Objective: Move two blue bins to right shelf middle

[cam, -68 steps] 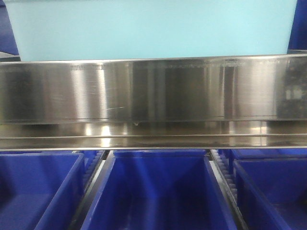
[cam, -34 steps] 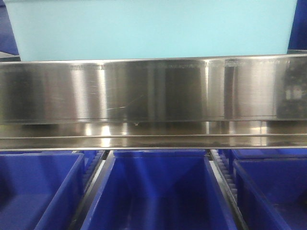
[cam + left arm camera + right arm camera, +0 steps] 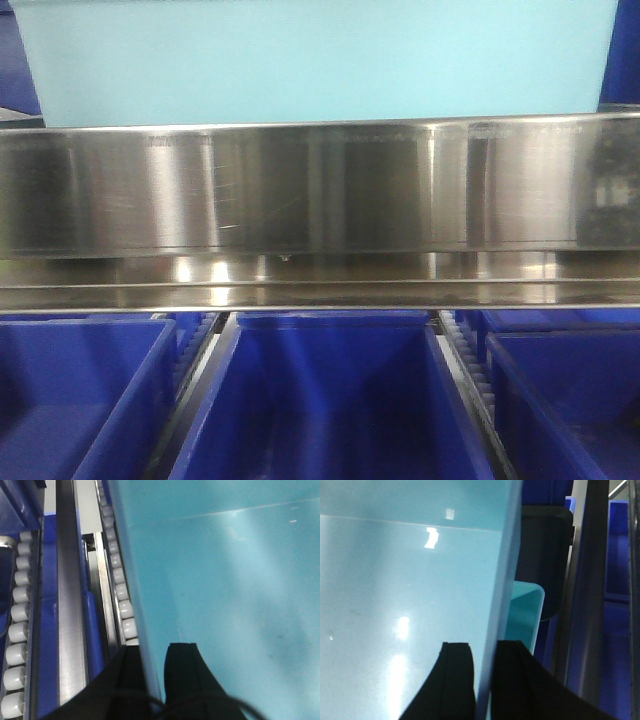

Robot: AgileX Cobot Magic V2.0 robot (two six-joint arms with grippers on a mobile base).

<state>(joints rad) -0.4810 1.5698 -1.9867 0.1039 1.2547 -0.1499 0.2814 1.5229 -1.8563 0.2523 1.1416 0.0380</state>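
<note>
Nothing but the glints on the steel shelf lip (image 3: 320, 185) has shifted since a second ago. At the bottom of the front view sit dark blue bins (image 3: 330, 400); above the lip, the pale blue bin (image 3: 310, 60) fills the top (no arms visible here). Only the wrist views show the grip: left gripper (image 3: 156, 652) and right gripper (image 3: 484, 647) each pinch a bin wall, one finger inside and one outside.

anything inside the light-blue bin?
Nothing visible: both wrist views show bare floor in the light-blue bin, plus one finger each of the left end effector and right end effector. Floor beneath those fingers is covered.
</note>
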